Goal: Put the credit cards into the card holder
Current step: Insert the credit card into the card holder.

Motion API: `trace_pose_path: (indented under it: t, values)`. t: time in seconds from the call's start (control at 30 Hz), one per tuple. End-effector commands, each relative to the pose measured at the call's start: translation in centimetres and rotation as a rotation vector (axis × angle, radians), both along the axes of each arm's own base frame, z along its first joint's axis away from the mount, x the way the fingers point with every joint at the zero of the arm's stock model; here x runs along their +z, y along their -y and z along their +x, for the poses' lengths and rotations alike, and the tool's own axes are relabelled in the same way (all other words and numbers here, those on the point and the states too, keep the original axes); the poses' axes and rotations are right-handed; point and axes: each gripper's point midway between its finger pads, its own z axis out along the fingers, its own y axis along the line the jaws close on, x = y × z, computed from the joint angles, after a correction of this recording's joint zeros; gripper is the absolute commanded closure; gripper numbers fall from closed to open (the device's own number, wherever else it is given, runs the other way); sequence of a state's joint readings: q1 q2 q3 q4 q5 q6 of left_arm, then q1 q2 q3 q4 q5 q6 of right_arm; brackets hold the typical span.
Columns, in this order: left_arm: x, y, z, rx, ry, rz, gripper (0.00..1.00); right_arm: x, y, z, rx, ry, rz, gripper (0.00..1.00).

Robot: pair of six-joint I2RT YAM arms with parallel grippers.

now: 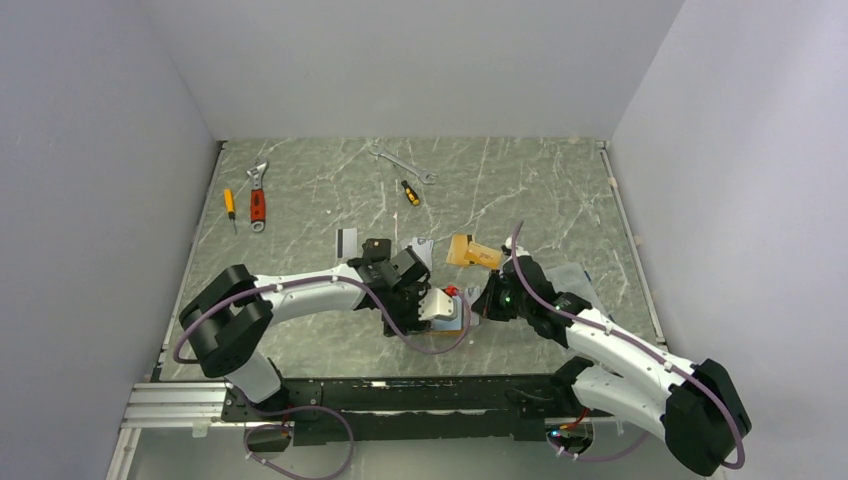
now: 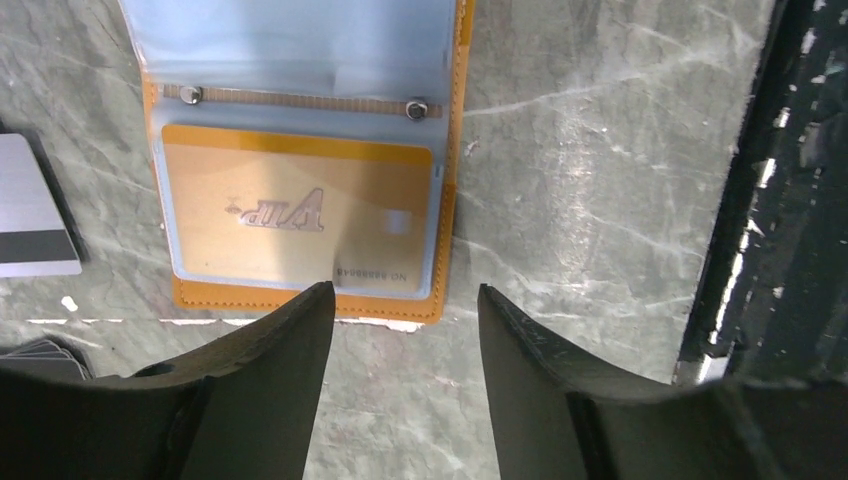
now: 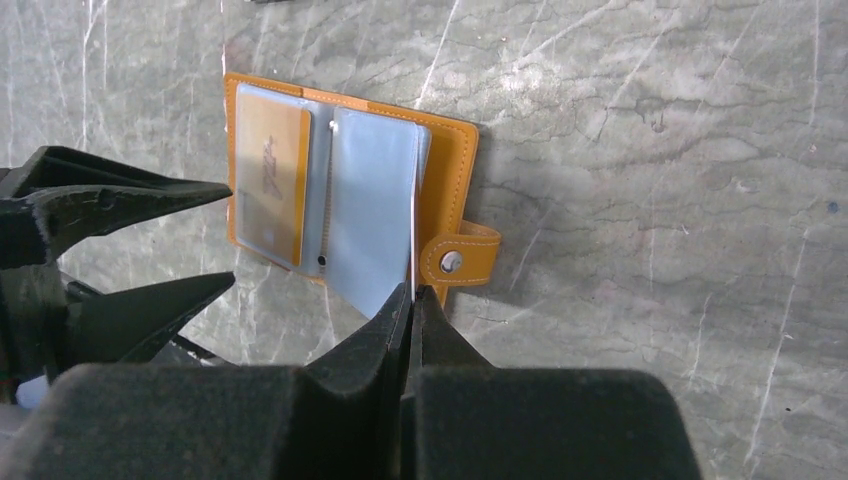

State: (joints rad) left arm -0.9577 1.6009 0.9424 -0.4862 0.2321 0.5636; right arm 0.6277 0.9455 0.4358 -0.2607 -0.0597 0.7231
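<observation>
Holder (image 3: 455, 180) lies open on table (image 3: 650, 200), one orange card (image 3: 270, 180) already sleeved. Right gripper (image 3: 410, 292) pinches a clear leaf (image 3: 372, 200), lifting its edge.

Left gripper (image 2: 405, 290) is spread and empty at the holder's edge, with a silver card (image 2: 30, 210) nearby. Best to hold the leaf steady and feed the card in square to the pocket mouth.
</observation>
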Motion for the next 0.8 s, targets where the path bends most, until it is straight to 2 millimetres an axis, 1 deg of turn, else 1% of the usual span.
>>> trace_pose_path:
  t: [0.0, 0.13, 0.27, 0.5, 0.63, 0.77]
  values:
    - [2.9, 0.5, -0.4, -0.008, -0.006, -0.069, 0.38, 2.3, -1.0, 1.9, -0.026, 0.071, 0.048, 1.0]
    - [4.2, 0.6, -0.1, -0.009, -0.009, -0.101, 0.37, 2.4, -1.5, 2.2, -0.021, 0.07, 0.057, 1.0]
    - [4.6, 0.2, 1.4, 0.022, 0.0, -0.118, 0.37, 2.6, -1.7, 2.3, -0.023, 0.072, 0.067, 1.0]
    - [3.9, -1.4, 5.5, 0.126, 0.017, -0.121, 0.41, 3.7, -0.9, 2.6, -0.056, 0.099, 0.051, 1.0]
    - [2.9, -1.7, 6.0, 0.13, 0.026, -0.109, 0.43, 4.0, -1.3, 2.8, -0.056, 0.106, 0.071, 1.0]
    - [1.7, -1.9, 5.8, 0.129, 0.021, -0.102, 0.44, 3.1, -1.9, 2.9, -0.042, 0.081, 0.072, 1.0]
